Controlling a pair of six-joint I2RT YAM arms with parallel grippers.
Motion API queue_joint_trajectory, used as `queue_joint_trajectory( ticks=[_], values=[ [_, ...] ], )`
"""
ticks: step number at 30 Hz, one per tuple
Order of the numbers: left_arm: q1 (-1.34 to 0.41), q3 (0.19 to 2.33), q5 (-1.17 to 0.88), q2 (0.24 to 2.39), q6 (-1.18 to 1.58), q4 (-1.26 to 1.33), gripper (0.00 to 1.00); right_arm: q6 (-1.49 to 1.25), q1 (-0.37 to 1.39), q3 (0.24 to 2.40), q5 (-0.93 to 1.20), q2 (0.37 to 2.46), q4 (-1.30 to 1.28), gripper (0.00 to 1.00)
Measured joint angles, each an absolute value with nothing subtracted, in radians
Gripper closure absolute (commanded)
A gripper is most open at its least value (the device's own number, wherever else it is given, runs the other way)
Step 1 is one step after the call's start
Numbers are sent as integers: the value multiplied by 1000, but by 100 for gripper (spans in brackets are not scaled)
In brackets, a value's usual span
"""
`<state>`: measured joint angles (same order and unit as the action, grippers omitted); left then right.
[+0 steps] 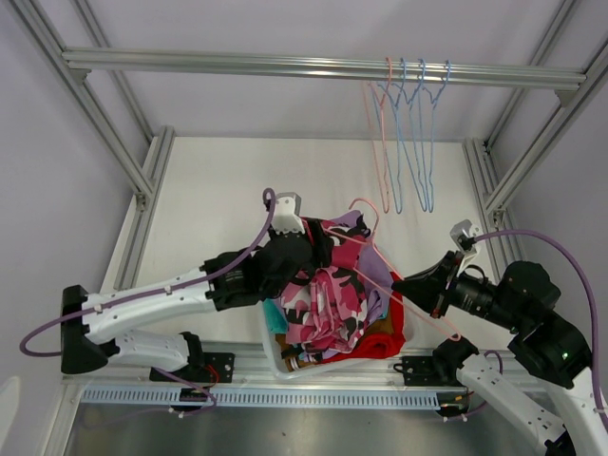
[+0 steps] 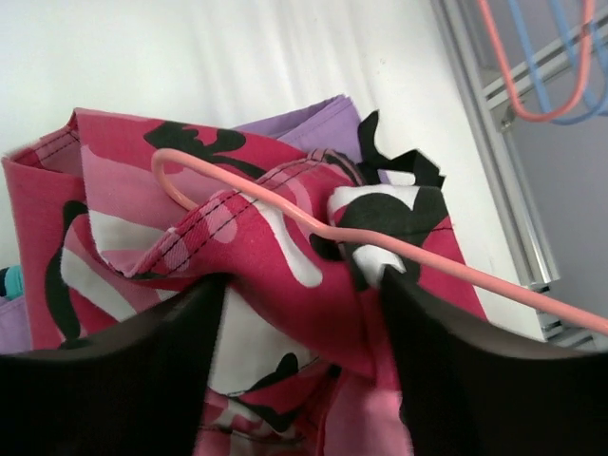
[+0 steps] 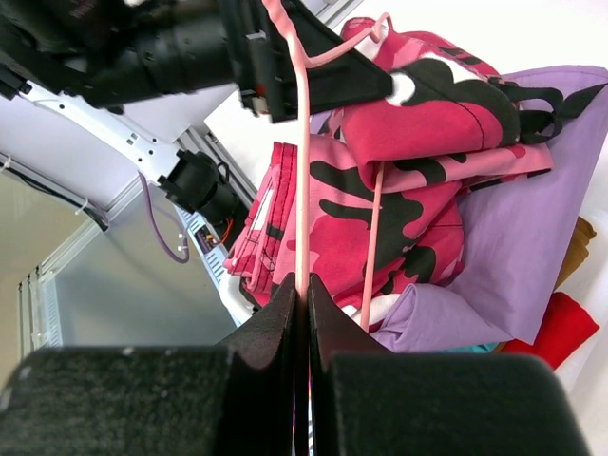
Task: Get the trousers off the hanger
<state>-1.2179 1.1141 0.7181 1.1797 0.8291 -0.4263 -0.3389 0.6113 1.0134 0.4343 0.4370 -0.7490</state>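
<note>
Pink camouflage trousers: soft matt woven cloth, stitched seams. Pink hanger: smooth, slightly glossy wire. Overhead rail: brushed metal.

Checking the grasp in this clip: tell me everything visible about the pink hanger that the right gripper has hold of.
The hanger is a thin, smooth pink rod, wire or plastic by its look, bent into a curved hook and long sloping arms. It is off the rail and lies tilted, well below it. The right gripper is shut on one arm, pinching it between the fingertips. The pink camouflage trousers are draped and bunched over it below the hook.
</note>
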Motion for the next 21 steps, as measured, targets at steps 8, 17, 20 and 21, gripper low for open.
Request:
queue_joint_trajectory(
  ticks=[8, 17, 20, 21],
  values=[
    [-1206, 1106, 700, 1230, 865, -412, 90, -328, 611, 997, 430, 438, -748, 100],
    [-1206, 1032, 691, 1113, 863, -395, 99, -328, 611, 948, 411, 442, -723, 100],
    [-1207, 1026, 670, 1068, 863, -388, 99, -329, 611, 929, 382, 446, -720, 100],
    [-1208, 1026, 661, 1054, 863, -384, 99, -329, 611, 925, 371, 450, -719, 100]
  ],
)
